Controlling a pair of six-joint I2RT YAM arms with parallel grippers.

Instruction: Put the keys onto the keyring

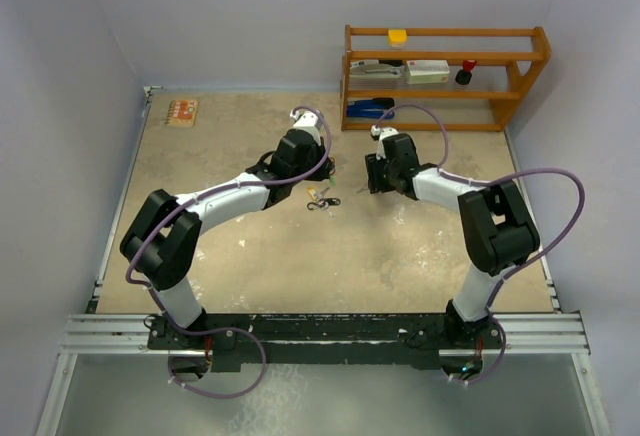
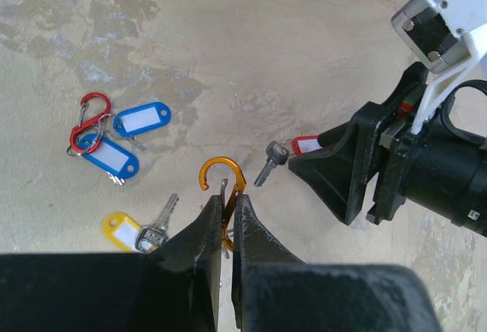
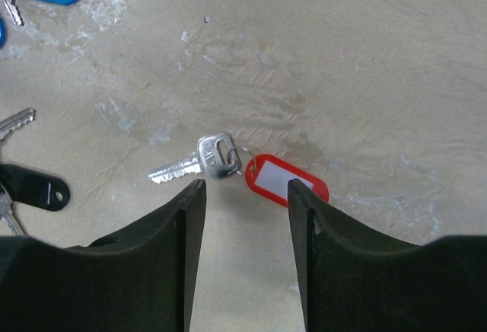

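Left gripper (image 2: 228, 204) clamped on orange keyring (image 2: 222, 173);
Right gripper (image 3: 246, 195) half-wide, gripping nothing; red-tagged key (image 3: 215, 157) just beyond its fingertips.

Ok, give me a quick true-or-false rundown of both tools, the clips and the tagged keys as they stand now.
1. The left tool is shut on the orange clip. True.
2. The right tool has lifted the red-tagged key. False: the key lies flat on the table and the tool's fingers stand open over it, not gripping.
3. Two blue tags lie right by the red clip. True.
4. The yellow-tagged key already hangs on the orange clip. False: it lies on the table, off to the side of the clip.
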